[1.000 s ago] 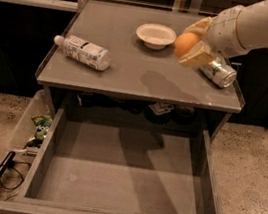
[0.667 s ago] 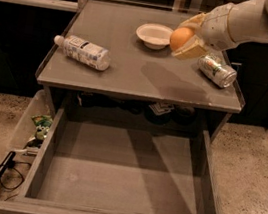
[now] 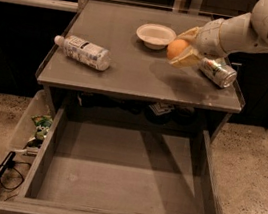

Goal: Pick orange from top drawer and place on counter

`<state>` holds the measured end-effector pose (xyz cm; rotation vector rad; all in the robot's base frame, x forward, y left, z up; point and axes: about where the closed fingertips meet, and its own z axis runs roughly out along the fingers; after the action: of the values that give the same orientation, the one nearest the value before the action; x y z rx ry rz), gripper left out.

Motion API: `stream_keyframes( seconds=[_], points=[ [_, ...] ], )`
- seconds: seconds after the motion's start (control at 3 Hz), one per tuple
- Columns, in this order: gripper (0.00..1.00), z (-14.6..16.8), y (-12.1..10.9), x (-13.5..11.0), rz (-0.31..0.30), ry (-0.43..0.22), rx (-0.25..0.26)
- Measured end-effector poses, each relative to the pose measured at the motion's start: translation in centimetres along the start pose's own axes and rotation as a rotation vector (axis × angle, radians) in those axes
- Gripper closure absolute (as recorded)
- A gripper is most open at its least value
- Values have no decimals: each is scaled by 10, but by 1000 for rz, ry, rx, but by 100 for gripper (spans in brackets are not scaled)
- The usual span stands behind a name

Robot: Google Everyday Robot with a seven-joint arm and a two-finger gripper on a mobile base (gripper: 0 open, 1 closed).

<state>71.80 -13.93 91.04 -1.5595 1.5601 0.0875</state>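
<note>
Since the earlier frame, we see the gripper point(image 3: 183, 49), fingers clasping the orange point(image 3: 175, 49), shift inward from the right edge of the counter point(image 3: 128, 78); top drawer point(image 3: 122, 183) empty, release remains.

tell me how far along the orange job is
Done: the orange is out of the open drawer. In hand: the gripper holds it in its jaws over the counter, between the bowl and the can, seemingly not touching down yet. Left: lower it, release.
</note>
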Motion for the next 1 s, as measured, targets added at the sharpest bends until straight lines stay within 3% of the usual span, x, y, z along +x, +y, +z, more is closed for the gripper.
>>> stream_keyframes(
  seconds=[1.0],
  points=[
    [100, 36, 31, 43, 116, 89, -128]
  ],
)
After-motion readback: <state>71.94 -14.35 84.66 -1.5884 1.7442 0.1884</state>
